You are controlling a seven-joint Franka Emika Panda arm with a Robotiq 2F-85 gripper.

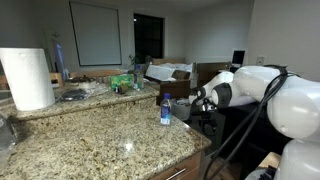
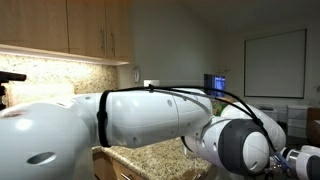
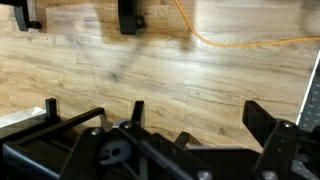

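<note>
In the wrist view my gripper (image 3: 200, 115) points down at a wooden floor (image 3: 170, 70). Its two black fingers stand wide apart with nothing between them. In an exterior view my white arm (image 1: 275, 95) reaches in beside the granite counter (image 1: 100, 140), its black wrist end (image 1: 205, 98) close to a small blue bottle (image 1: 165, 109) standing near the counter's edge. In an exterior view the white arm (image 2: 150, 115) fills most of the picture and hides the gripper.
A paper towel roll (image 1: 27, 78) stands on the counter, with green items and clutter (image 1: 125, 82) further back. An orange cable (image 3: 240, 42) and black stand feet (image 3: 130, 15) lie on the floor. Wooden cabinets (image 2: 70, 30) hang above the counter.
</note>
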